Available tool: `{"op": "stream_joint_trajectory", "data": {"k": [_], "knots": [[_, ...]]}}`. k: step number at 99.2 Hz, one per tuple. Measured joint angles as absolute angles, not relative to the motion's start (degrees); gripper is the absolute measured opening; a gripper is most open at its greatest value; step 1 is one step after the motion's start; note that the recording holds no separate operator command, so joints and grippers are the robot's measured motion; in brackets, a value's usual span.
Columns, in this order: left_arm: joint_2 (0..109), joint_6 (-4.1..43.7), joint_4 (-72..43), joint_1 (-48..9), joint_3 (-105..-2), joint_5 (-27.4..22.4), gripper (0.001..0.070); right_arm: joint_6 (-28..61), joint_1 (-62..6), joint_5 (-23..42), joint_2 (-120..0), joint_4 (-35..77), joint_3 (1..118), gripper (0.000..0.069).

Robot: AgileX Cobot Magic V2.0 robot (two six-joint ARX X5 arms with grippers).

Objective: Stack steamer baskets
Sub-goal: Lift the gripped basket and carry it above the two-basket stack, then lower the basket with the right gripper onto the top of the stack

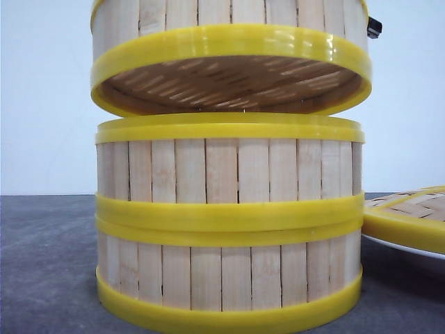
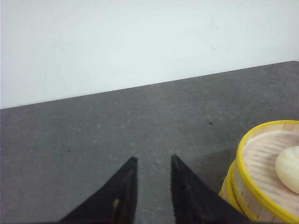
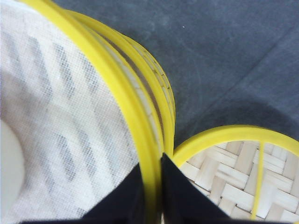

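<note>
Altogether three steamer baskets (image 1: 229, 209), one lid (image 1: 410, 216).

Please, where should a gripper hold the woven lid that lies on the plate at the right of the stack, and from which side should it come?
Probably its thick yellow rim. The woven lid lies flat on the white plate, so its woven face gives the jaws nothing to close on. Coming from above, one jaw inside the rim and one outside, seems best, on the side away from the stacked baskets, which stand close beside it.
</note>
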State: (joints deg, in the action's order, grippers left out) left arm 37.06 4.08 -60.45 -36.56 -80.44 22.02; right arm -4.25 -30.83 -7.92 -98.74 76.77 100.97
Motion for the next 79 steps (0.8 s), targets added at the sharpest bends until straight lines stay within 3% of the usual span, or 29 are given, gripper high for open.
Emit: {"op": "stream_joint_trajectory", "data": {"k": [56, 79], "knots": [[37.06, 4.08, -60.45, -36.56, -80.44, 22.00, 0.0111, -4.21, -31.03, -8.69, -98.94, 71.92, 96.68, 0.0021], [37.06, 4.08, -60.45, -36.56, -80.44, 22.00, 0.0111, -4.23, -31.57, -6.17, -98.91, 70.61, 96.57, 0.0021]]}}
